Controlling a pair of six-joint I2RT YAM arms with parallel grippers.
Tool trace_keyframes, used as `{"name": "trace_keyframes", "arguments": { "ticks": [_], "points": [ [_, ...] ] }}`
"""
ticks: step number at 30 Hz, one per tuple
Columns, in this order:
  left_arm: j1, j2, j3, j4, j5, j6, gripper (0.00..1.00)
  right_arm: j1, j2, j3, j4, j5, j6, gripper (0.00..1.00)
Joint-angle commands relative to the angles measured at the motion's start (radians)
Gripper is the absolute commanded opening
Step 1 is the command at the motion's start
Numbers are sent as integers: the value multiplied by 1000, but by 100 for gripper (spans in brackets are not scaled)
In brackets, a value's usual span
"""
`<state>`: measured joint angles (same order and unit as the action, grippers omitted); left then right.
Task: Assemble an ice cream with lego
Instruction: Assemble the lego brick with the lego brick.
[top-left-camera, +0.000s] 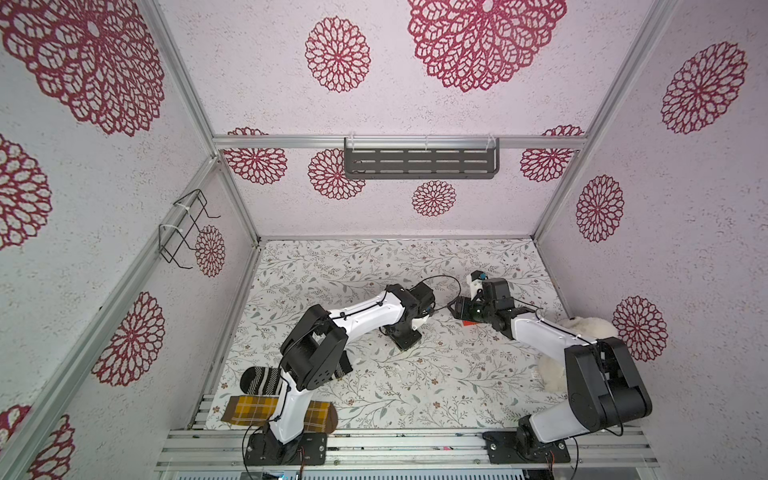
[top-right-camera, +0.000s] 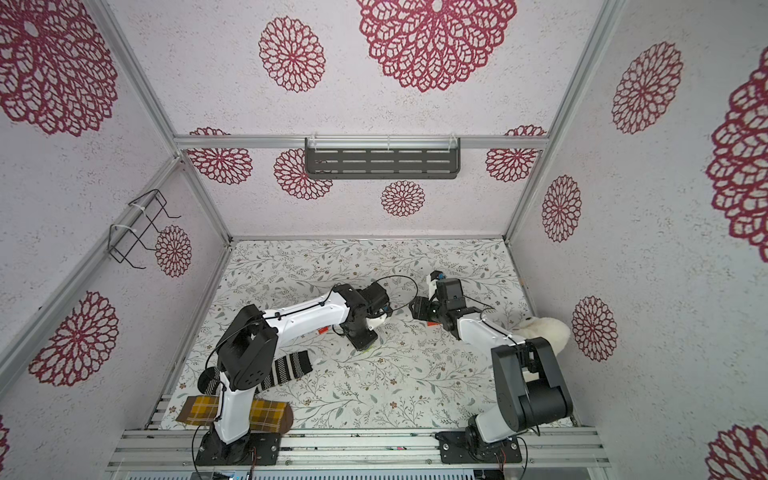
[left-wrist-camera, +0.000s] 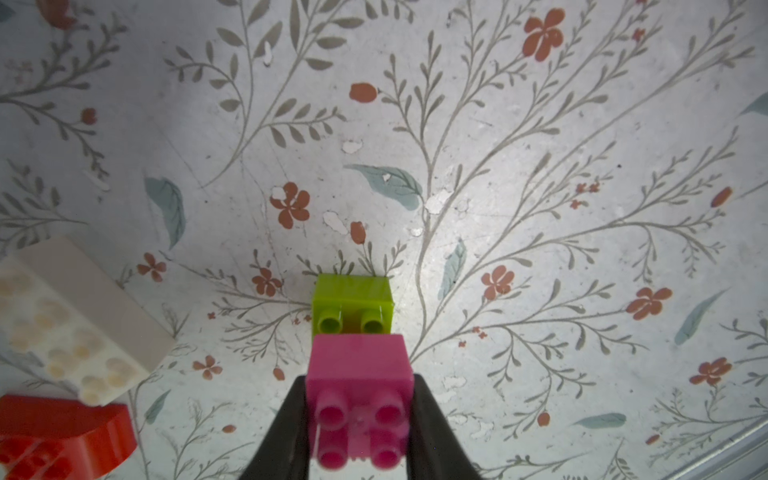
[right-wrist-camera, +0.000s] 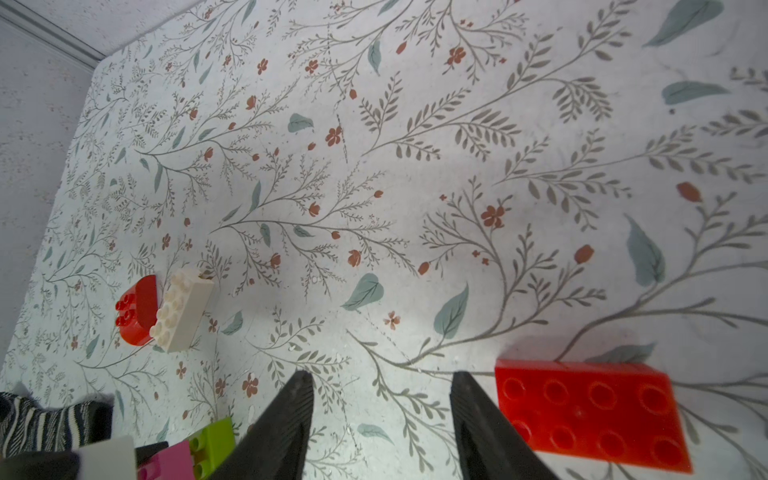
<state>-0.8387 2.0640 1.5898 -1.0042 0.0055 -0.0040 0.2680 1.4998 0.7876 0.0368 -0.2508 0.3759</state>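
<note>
The lego bricks lie apart on the flowered table; the ice cream as one joined block is out of view. My left gripper (left-wrist-camera: 360, 415) is shut on the pink brick (left-wrist-camera: 359, 374), studs facing the camera. It hangs over the lime green brick (left-wrist-camera: 352, 297), hiding half of it; I cannot tell if they touch. A cream-white brick (left-wrist-camera: 70, 320) and a rounded red brick (left-wrist-camera: 54, 436) lie together off to one side. My right gripper (right-wrist-camera: 380, 384) stands open over bare table, a red oblong brick (right-wrist-camera: 590, 411) just outside one finger. In both top views the grippers (top-left-camera: 405, 340) (top-right-camera: 419, 309) hang low mid-table.
A striped sock (top-left-camera: 266, 380) and a yellow plaid sock (top-left-camera: 253, 411) lie by the left arm's base. A white fluffy thing (top-left-camera: 590, 328) sits behind the right arm at the table's right edge. A dark shelf (top-left-camera: 419, 162) and a wire rack (top-left-camera: 187, 228) hang on the walls.
</note>
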Motion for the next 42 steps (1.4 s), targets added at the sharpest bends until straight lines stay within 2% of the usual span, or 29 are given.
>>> {"name": "trace_keyframes", "arguments": {
  "ticks": [1, 10, 16, 42],
  "points": [
    [8, 27, 25, 28, 2, 19, 0, -32, -13, 4, -10, 5, 13, 57],
    [8, 47, 35, 20, -5, 20, 0, -61, -29, -16, 24, -51, 29, 57],
    [6, 58, 41, -7, -54, 27, 0, -60, -27, -16, 26, -58, 29, 57],
    [3, -45, 24, 0, -66, -23, 0, -61, -3, -13, 40, -88, 31, 56]
  ]
}}
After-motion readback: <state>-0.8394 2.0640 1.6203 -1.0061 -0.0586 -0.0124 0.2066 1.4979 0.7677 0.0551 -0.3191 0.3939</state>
